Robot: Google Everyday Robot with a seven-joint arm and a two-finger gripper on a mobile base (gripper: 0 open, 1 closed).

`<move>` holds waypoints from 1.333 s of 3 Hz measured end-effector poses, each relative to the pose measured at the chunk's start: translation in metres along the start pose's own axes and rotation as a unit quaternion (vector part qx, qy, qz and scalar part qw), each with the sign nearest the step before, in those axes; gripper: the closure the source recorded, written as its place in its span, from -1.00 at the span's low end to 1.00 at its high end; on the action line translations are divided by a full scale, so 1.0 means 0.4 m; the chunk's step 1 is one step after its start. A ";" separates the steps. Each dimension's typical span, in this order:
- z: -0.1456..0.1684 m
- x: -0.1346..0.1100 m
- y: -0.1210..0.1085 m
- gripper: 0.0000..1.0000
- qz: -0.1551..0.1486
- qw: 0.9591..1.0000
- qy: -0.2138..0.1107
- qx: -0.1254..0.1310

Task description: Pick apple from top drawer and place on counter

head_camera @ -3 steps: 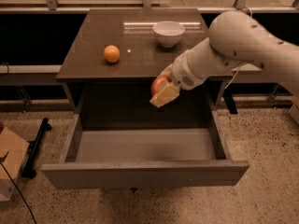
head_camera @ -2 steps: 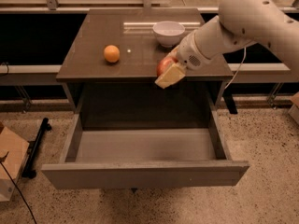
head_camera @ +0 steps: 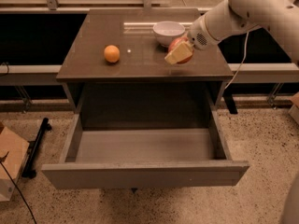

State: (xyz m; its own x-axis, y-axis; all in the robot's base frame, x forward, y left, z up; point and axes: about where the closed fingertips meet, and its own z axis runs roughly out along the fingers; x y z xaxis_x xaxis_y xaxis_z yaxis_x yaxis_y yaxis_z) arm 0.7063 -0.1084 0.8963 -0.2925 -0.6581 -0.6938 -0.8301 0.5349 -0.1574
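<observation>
My gripper is shut on the red apple and holds it just above the right part of the dark brown counter, in front of the white bowl. Its cream fingers cover the apple's near side. The top drawer is pulled wide open below the counter, and its grey floor shows nothing on it.
An orange fruit lies on the counter's left half. A white bowl stands at the back right of the counter. A cardboard box and a black pole lie on the speckled floor at the left.
My gripper has carried the apple up and back from in front of the cabinet's opening to above the counter's right side. The drawer, orange and bowl have not moved.
</observation>
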 end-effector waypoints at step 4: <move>0.177 0.059 -0.144 -0.78 0.097 0.995 -0.002 0.025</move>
State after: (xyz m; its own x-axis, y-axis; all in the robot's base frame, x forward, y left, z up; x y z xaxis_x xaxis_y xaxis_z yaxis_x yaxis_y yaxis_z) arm 0.7808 -0.1174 0.8391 -0.4421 -0.5376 -0.7180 -0.7333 0.6776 -0.0558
